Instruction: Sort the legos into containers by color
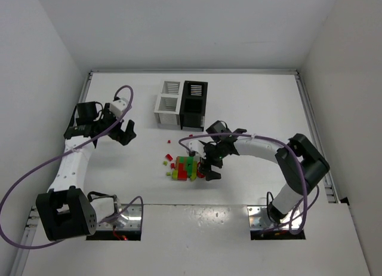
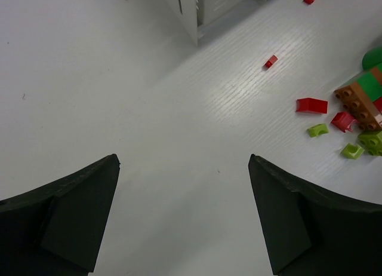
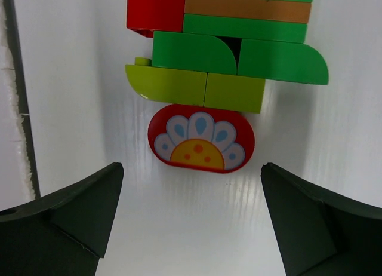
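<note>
The legos lie mid-table: a joined clump of red, green, yellow-green and orange-brown bricks (image 1: 185, 168) with tiny loose pieces (image 1: 169, 157) to its left. My right gripper (image 1: 208, 170) hovers at the clump's right side, open and holding nothing. In the right wrist view a red oval piece with a flower print (image 3: 201, 138) lies just ahead of the open gripper (image 3: 191, 174), below yellow-green (image 3: 197, 88) and green bricks (image 3: 239, 55). My left gripper (image 1: 127, 135) is open over bare table at the left. The containers stand behind: white bins (image 1: 169, 103) and a black bin (image 1: 193, 104).
The left wrist view shows a red brick (image 2: 311, 105), a tiny red stud (image 2: 271, 61) and yellow-green bits (image 2: 318, 130) at its right edge, and a white bin corner (image 2: 197, 7) at the top. White walls enclose the table.
</note>
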You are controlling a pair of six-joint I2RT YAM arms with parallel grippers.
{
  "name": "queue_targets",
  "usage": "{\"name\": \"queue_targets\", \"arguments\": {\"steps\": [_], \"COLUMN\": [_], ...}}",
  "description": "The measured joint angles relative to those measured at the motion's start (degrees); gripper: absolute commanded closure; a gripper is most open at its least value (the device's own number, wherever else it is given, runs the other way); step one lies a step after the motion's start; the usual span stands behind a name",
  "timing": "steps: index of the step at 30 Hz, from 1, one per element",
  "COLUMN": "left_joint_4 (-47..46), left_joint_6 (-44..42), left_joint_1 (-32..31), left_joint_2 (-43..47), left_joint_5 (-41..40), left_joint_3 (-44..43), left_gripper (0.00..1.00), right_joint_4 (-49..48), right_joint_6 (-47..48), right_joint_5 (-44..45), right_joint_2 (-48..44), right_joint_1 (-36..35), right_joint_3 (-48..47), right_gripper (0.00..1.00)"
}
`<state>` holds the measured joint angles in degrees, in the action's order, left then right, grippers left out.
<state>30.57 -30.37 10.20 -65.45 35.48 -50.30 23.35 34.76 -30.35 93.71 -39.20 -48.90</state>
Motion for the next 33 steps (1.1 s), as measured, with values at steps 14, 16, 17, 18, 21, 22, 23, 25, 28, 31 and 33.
{"name": "queue_targets", "arguments": {"steps": [14, 16, 17, 18, 21, 22, 23, 25, 28, 31, 33], "left_joint_4": [-0.3, -0.5, -0.6, -0.7, -1.1, -1.2, -1.3, -1.4, -1.6, -1.8, -2.0], "left_joint_6": [0.7, 0.7, 0.7, 0.7, 0.8, 0.9, 0.9, 0.9, 1.0, 1.1, 1.1], "left_joint_1": [0.0, 0.0, 0.0, 0.0, 0.0, 0.0, 0.0, 0.0, 0.0, -0.1, -0.2], "left_joint_2": [-0.4, -0.5, -0.5, -0.5, -0.7, -0.9, -1.1, -1.3, -1.3, -1.6, -1.8], "left_joint_5": [-0.6, -0.6, -0.7, -0.7, -0.7, -0.8, -0.8, -0.8, -0.8, -0.7, -0.8], "left_joint_3": [-0.1, -0.1, -0.1, -0.1, -0.1, -0.1, -0.1, -0.1, -0.1, -0.1, -0.1], "left_gripper": [0.01, 0.01, 0.01, 0.01, 0.01, 0.01, 0.01, 0.01, 0.01, 0.01, 0.01], "right_joint_4": [-2.6, -3.0, -3.1, -3.2, -3.8, -3.8, -3.9, -4.2, -4.3, -4.3, -4.0], "right_joint_6": [-2.9, -3.3, -3.4, -3.5, -3.7, -3.7, -3.7, -3.7, -4.0, -4.0, -3.9], "right_joint_5": [5.7, 6.0, 6.2, 6.3, 6.6, 6.7, 6.8, 7.0, 7.3, 7.4, 7.6], "right_joint_2": [6.3, 6.6, 6.8, 7.0, 7.6, 7.7, 7.9, 8.1, 8.2, 8.2, 8.0], "right_joint_1": [-4.5, -4.8, -4.9, -5.1, -5.6, -5.6, -5.7, -5.7, -5.7, -5.7, -5.7], "right_joint_3": [-4.2, -4.3, -4.3, -4.3, -4.5, -4.6, -4.6, -4.8, -4.9, -4.9, -4.9], "right_gripper": [0.01, 0.01, 0.01, 0.01, 0.15, 0.19, 0.23, 0.37, 0.52, 0.67, 0.76]}}
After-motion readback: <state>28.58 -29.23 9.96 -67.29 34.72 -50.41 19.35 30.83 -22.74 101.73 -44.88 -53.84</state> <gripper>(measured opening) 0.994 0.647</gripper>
